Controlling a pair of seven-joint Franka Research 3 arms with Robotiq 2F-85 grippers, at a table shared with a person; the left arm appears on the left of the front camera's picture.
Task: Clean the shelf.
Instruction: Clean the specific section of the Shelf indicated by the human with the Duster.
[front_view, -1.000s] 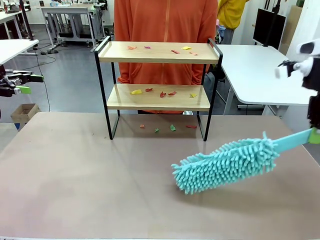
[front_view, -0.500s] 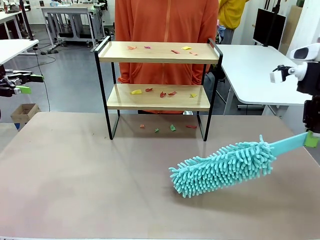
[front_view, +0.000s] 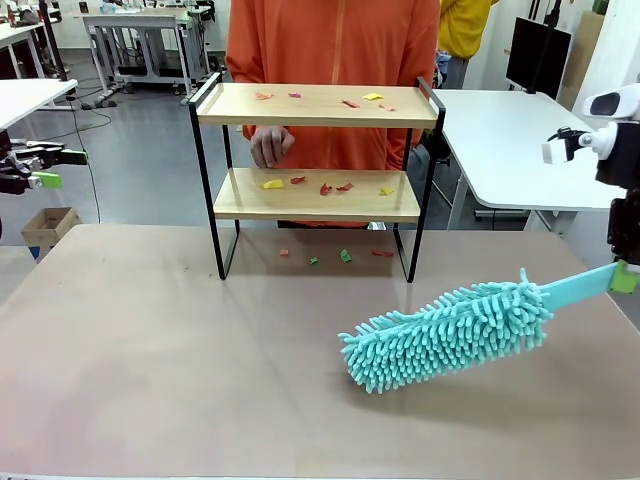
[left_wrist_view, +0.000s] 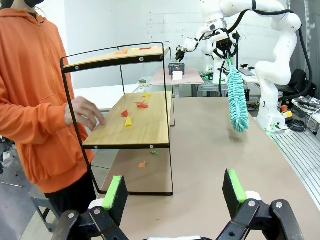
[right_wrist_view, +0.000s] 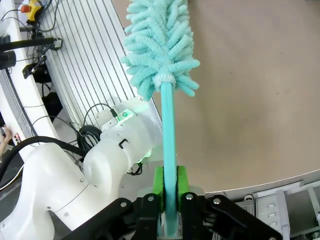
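Two tiers of shelf (front_view: 315, 110) strewn with coloured scraps (front_view: 272, 184). Right pincer (right_wrist_view: 169, 184) clamped on teal duster (front_view: 450, 335) handle; left pincer (left_wrist_view: 175, 186) spread apart, empty.

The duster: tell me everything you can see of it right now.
The duster is turquoise: a long head of soft, finger-like tufts on a flat, plastic-looking handle of the same colour. The right gripper is shut on the handle's end, a green pad on each side. The duster slants down, tip lowest, over the brown table, nearer the robot than the shelf; the shadow beneath suggests it hangs just clear. Nothing else touches it.
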